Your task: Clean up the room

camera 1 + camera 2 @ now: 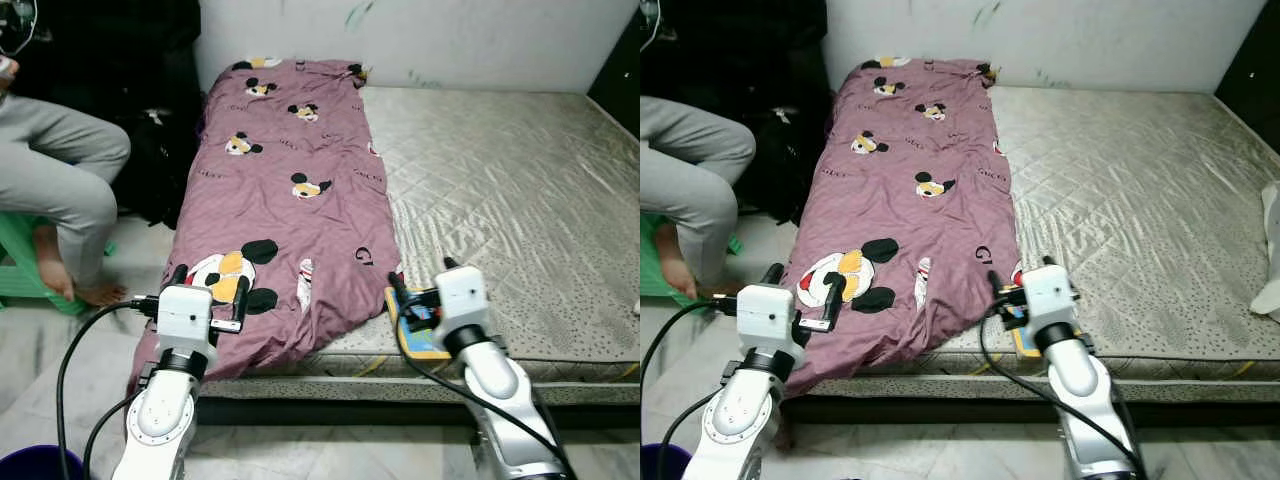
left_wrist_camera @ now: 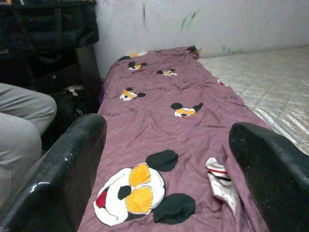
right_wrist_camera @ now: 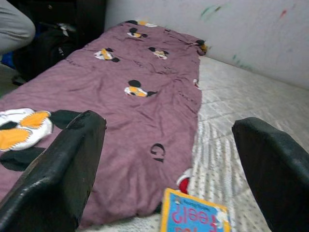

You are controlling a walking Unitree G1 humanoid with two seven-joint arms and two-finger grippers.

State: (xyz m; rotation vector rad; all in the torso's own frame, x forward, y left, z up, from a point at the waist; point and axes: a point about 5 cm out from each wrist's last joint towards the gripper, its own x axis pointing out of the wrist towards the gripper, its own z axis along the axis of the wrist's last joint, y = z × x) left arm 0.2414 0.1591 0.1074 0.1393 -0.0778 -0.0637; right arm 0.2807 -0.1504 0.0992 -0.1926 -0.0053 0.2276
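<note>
- Purple cartoon-print blanket (image 1: 290, 200) lies along left half of grey quilted mattress (image 1: 520, 200), frame centre.
- Left end effector (image 1: 208, 283), lower left, hovers over blanket's near corner; fingers spread wide, nothing held.
- Right end effector (image 1: 425, 280), lower centre-right, above blue-and-yellow book (image 3: 193, 215) at mattress edge; wide open, empty.
- Person's grey-trousered leg (image 1: 60, 170), upper left, on green stool (image 1: 20, 260).

The book (image 3: 194, 215) is cut off at the frame's edge; a seated person (image 1: 60, 180) shows only legs.
</note>
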